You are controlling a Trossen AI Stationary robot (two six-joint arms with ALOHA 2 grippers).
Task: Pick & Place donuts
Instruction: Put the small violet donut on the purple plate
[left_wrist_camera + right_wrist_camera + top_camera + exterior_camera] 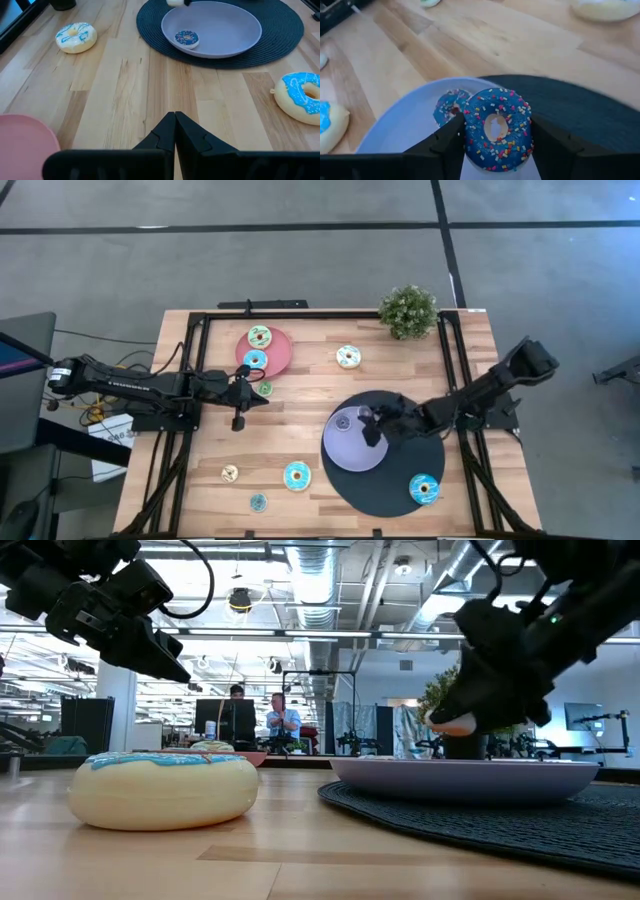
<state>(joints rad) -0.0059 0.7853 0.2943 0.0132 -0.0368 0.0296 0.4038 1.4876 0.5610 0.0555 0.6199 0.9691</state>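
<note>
Writing: none readable on any item.
Left gripper: hung over bare wood just beside the pink plate, fingers pressed together, empty.
Pink plate: held two donuts, a green-iced one and a teal-iced one; a small green donut lay just off its rim.
Loose donuts: three near the front edge, one white-iced with blue drizzle near the plant, all flat, holes up.
Lavender plate: sat on the dark round mat; held one small blue sprinkled donut, flat.
Right gripper: over the lavender plate, fingers pinching a blue sprinkled donut by its sides, hole facing the wrist camera.
Mat: also carried a teal-iced donut.
</note>
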